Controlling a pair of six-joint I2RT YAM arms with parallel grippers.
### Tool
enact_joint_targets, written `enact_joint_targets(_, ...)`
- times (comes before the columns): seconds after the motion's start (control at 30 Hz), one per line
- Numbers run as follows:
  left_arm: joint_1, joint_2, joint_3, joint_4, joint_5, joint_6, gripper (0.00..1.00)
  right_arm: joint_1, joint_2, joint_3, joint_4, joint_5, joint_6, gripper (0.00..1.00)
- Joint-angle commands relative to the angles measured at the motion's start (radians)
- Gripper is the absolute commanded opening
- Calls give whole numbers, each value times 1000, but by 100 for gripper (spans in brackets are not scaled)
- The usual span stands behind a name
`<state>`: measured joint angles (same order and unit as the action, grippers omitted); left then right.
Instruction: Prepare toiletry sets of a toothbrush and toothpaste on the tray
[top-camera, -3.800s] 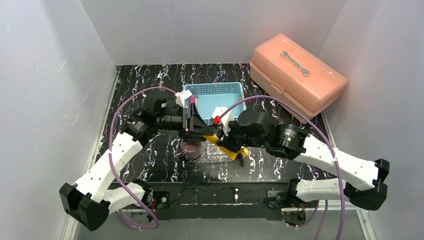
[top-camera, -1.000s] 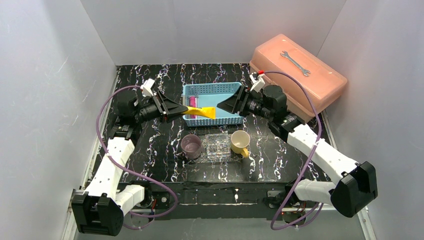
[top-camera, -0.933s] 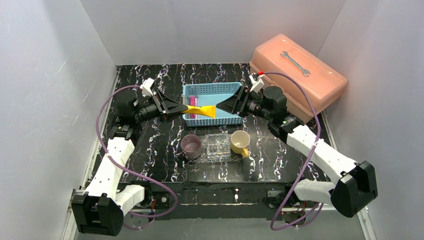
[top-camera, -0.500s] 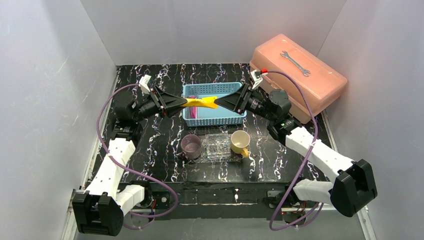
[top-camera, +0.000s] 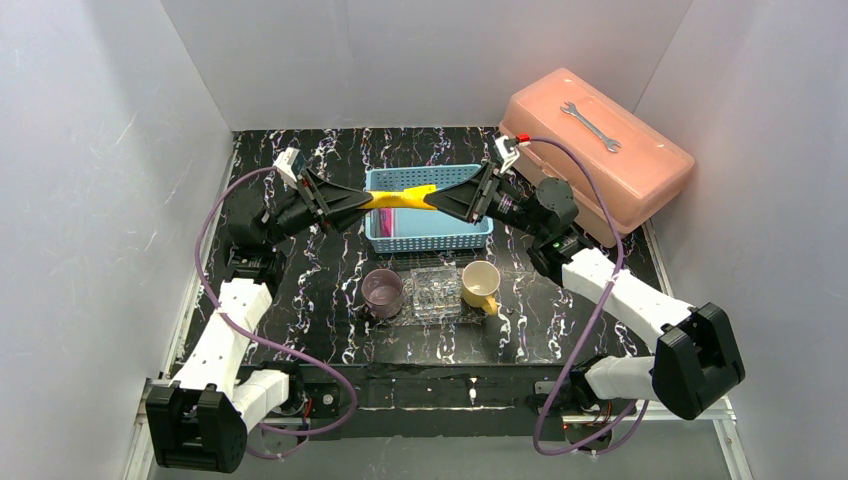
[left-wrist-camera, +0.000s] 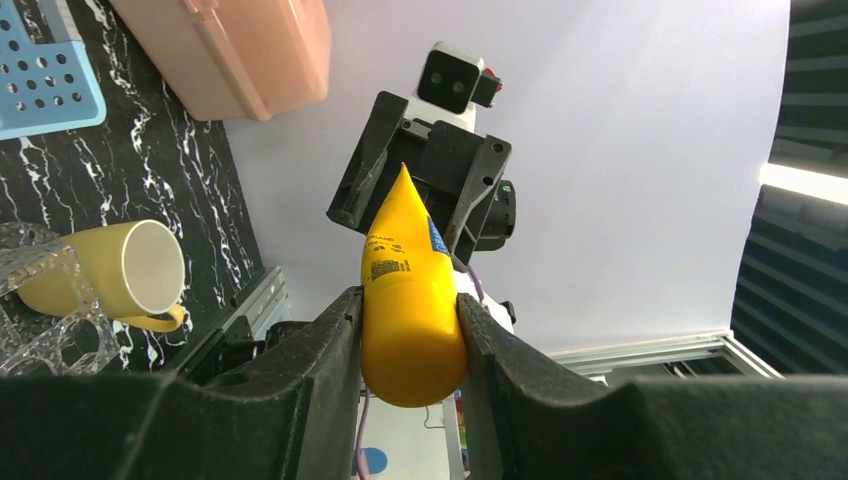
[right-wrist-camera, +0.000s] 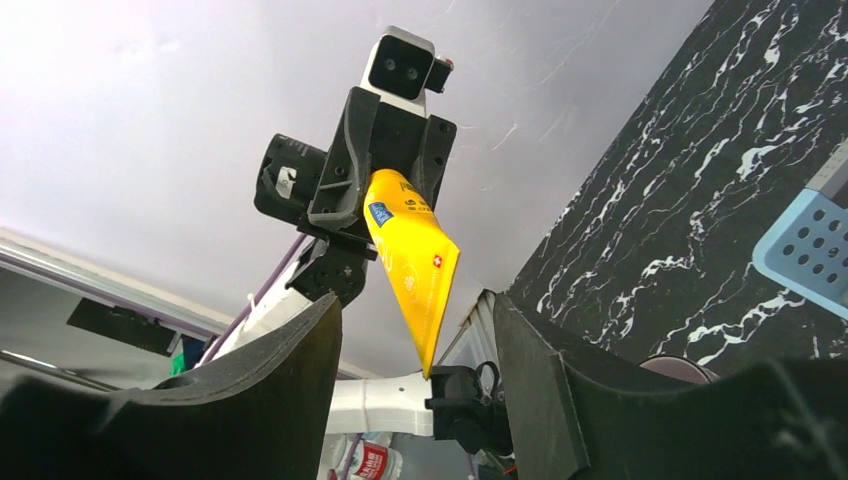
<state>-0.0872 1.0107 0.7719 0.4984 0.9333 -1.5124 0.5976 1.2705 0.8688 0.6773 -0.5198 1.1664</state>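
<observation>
From above: my left claw (top-camera: 365, 201) grips the yellow tube (top-camera: 405, 197) over the basket's (top-camera: 435, 243) left end. My right claw (top-camera: 440, 200) is open at the tube's end. The tray (top-camera: 433, 292) lies nearer the table's near edge.

Left wrist: fingers (left-wrist-camera: 325, 345) pinch the tube.

Right wrist: fingers (right-wrist-camera: 290, 350) spread wide.

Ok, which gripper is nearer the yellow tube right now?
Left. The left gripper is clamped on the yellow tube above the blue basket; the right gripper faces it, jaws open at its crimped end.
</observation>
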Motion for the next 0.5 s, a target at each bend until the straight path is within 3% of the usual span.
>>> enact_joint_targets(0.0, 6, -27, -9, 88, 29, -31, 0, 8, 16, 29, 107, -18, 32, 63)
enact_joint_targets(0.47, 6, -36, -25, 111, 74, -22, 0, 48, 74, 70, 165, -8, 64, 52)
